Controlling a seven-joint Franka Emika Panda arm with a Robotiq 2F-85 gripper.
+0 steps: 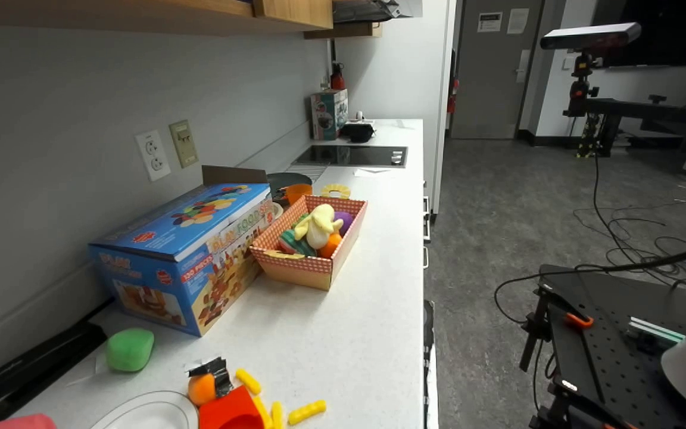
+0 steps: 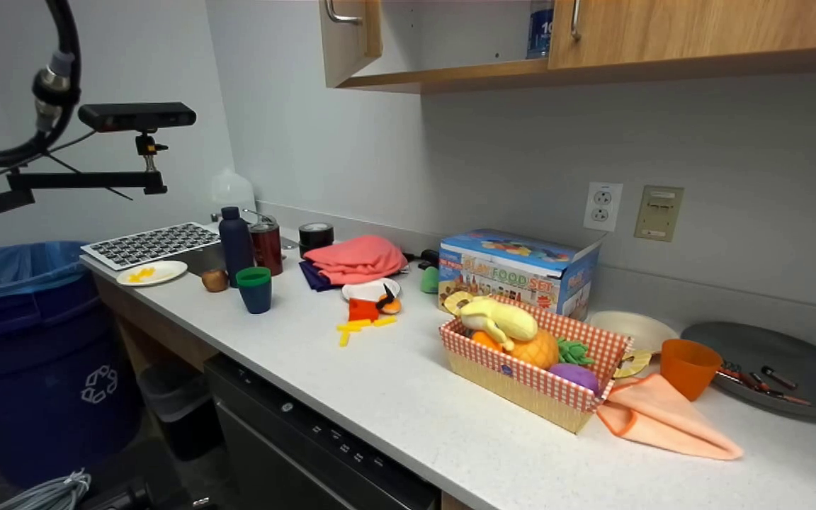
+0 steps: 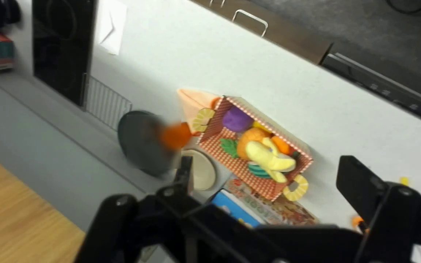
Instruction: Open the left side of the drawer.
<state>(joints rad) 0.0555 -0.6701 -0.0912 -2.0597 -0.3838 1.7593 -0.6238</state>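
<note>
Brown drawer fronts with metal handles (image 3: 250, 20) sit under the counter's edge in the wrist view; they look shut. Drawer handles (image 1: 426, 256) also show in an exterior view. A wooden wall cabinet (image 2: 705, 35) hangs above the counter. Its left door (image 2: 344, 46) stands open, with a metal handle, and shows the inner shelf. Its right door is shut. My gripper (image 3: 265, 170) is open and empty in the wrist view, above the counter, the basket and the play food box. It does not show in the exterior views.
A checked basket (image 2: 521, 386) of plush fruit stands on the counter (image 2: 408, 411) by a play food box (image 2: 507, 273). A dark pan (image 2: 769, 354) and orange cup (image 2: 688, 365) are beside it. Wood (image 3: 16, 215) shows close at the wrist view's lower left. A camera arm (image 2: 89, 180) juts in.
</note>
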